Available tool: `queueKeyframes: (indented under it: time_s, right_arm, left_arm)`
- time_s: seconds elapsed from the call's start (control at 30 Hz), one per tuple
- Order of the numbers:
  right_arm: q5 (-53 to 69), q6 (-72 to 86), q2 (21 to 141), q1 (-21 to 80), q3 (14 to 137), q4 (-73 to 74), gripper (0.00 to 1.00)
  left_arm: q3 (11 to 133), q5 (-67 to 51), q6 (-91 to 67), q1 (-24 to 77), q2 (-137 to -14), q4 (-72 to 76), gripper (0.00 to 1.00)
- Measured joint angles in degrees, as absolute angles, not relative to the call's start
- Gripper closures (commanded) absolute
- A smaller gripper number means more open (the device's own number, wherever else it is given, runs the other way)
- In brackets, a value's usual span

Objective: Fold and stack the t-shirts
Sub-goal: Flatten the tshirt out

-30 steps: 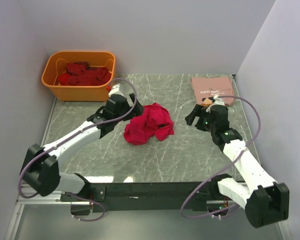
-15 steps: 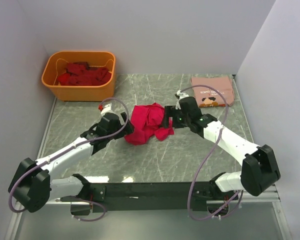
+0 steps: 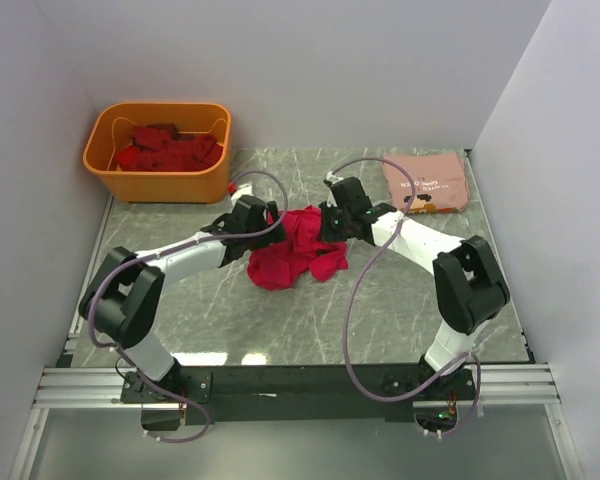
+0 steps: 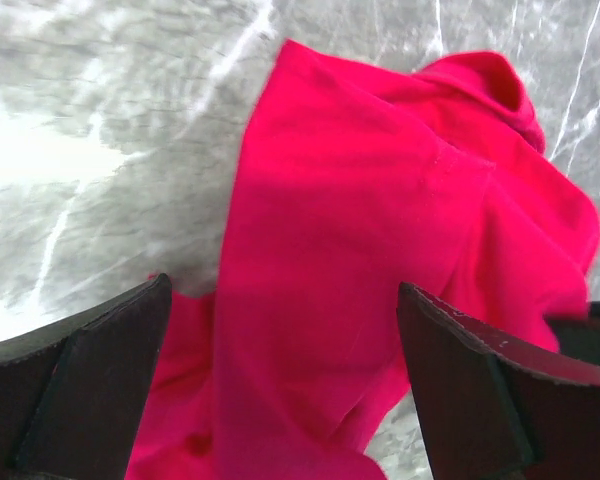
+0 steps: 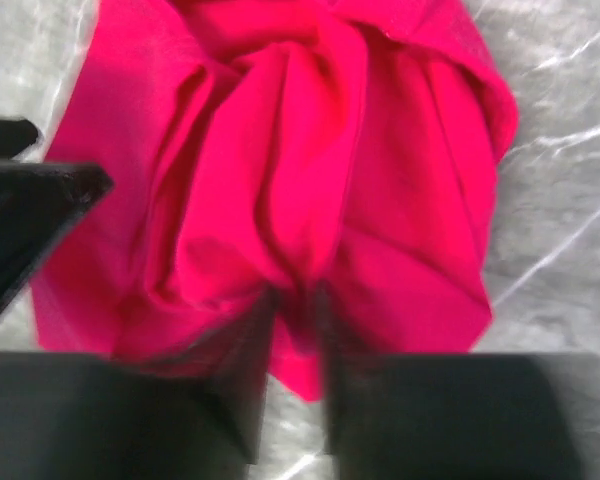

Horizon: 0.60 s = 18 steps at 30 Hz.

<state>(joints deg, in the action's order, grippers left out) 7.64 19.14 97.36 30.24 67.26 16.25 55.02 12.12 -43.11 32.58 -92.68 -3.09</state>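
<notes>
The step in hand looks like taking hold of the crumpled crimson shirt (image 3: 292, 248), which lies in a heap at the middle of the counter (image 3: 380, 310), so that it can be spread out for folding. The right claw (image 5: 295, 330) is pinched on a ridge of cloth at the heap's right side. The left claw (image 4: 285, 300) hangs over the heap's left side with its jaws wide apart, holding nothing. The next move probably calls for the left claw to drop and close on an edge, then for both to lift and draw apart. Only the top view shows the folded salmon shirt (image 3: 425, 182) at the far right and the dark red shirts (image 3: 168, 150) in the tub (image 3: 155, 185) at the far left. Only the right wrist view, though blurred, shows the pleat caught between the fingers.
</notes>
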Motion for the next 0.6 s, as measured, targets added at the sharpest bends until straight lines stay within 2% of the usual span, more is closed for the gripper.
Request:
queueKeyframes:
  time_s: [0.27,0.6]
  right_arm:
    - [2.31,20.67,96.38,30.22,66.96,18.13,1.0]
    - [-3.6,23.86,87.18,30.22,63.0,21.96,1.0]
  left_arm:
    - [56.03,8.4,-42.7,32.58,-93.78,-3.25,0.01]
    - [48.97,12.14,-44.84,38.11,-76.29,-9.67,0.0]
